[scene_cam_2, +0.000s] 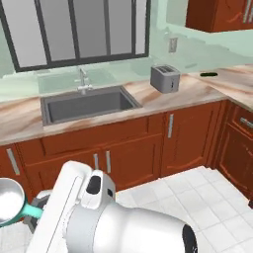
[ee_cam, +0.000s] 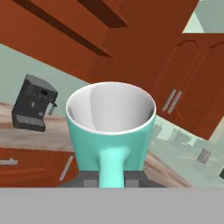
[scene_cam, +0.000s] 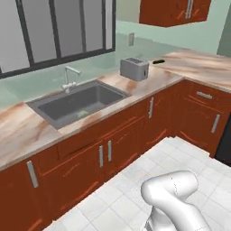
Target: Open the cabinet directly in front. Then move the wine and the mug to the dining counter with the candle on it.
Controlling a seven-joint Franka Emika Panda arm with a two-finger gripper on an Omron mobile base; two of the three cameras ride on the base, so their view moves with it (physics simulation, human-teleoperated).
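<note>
Right now we have the teal mug [ee_cam: 111,131] held in our gripper [ee_cam: 111,180], the two dark finger tips closed on its handle, which runs down the near side of the mug in the hand view. The mug's white inside faces that camera. Behind it there we see a black coffee machine [ee_cam: 33,104] on a marble worktop [ee_cam: 26,131], and reddish-brown wall cabinet doors [ee_cam: 183,83] with silver bar handles above.

From the right base view, the mug [scene_cam_2: 12,201] sits at the far left edge of the picture, low down, beside our white arm, well in front of the base cabinets [scene_cam_2: 128,148].

Ahead of us both base views show a grey sink [scene_cam: 79,103] with a faucet [scene_cam: 70,77] set in the marble worktop [scene_cam: 18,131] under a dark-framed window [scene_cam: 54,31]. A silver toaster [scene_cam: 134,68] stands to the right of the sink, near the corner, and a small dark object [scene_cam: 158,61] lies on the worktop beyond it. A wall cabinet [scene_cam: 173,11] hangs above that corner. White tiles [scene_cam: 131,189] cover the floor.
</note>
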